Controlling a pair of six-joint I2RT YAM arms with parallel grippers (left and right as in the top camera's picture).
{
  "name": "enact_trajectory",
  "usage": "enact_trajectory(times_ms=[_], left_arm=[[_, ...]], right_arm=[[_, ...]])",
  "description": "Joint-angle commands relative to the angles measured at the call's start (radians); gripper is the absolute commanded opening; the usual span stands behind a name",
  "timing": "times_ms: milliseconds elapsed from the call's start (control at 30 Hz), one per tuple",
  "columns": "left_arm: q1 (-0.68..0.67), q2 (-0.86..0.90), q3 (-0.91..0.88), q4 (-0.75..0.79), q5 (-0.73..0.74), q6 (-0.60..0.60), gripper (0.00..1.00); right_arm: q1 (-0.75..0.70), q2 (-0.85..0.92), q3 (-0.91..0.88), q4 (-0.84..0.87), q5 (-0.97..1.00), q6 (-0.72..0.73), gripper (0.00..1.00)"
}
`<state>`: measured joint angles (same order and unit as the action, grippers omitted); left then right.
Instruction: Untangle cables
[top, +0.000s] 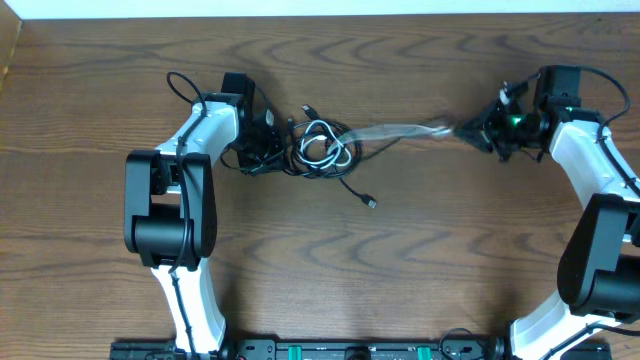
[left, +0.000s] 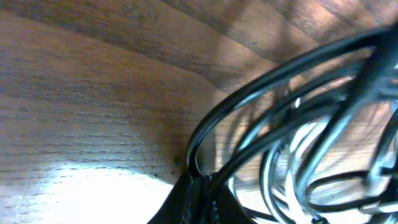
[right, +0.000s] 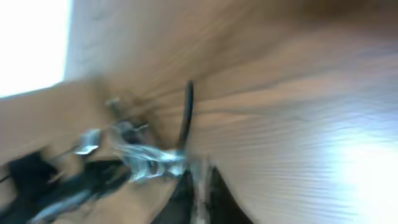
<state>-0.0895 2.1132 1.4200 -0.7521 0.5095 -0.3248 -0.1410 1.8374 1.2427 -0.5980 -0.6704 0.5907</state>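
While my left gripper clamps mostly tangled thin black cables, a white cable stretches toward my right gripper, whose grip I cannot tell.

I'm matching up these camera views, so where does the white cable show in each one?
Overhead: white cable coiled mid-table, a blurred strand running right.
Left wrist: pale loops at lower right, among black cables.
Right wrist: blurred pale streak, lower left.
Shared landmark: the wood-grain table.
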Motion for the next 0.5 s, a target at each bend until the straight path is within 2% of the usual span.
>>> enact_trajectory(times_ms=[0,167,233,400,467], left_arm=[[0.021,0.021,0.003,-0.006,-0.084,0.005,0.08],[0.021,0.021,0.003,-0.005,-0.084,-0.015,0.08],[0.021,0.021,0.002,-0.005,-0.084,-0.021,0.08],[0.021,0.021,0.002,-0.005,-0.084,-0.021,0.08],[0.021,0.021,0.002,-0.005,-0.084,-0.021,0.08]], right_arm=[[-0.014,-0.018,0.014,-0.037,0.240,-0.054,0.24],[0.006,-0.018,0.014,-0.045,0.193,-0.092,0.53],[0.028,-0.018,0.014,-0.040,0.153,-0.096,0.56],[0.140,-0.018,0.014,0.035,0.112,-0.106,0.54],[0.187,-0.018,0.014,0.095,0.087,-0.172,0.55]])
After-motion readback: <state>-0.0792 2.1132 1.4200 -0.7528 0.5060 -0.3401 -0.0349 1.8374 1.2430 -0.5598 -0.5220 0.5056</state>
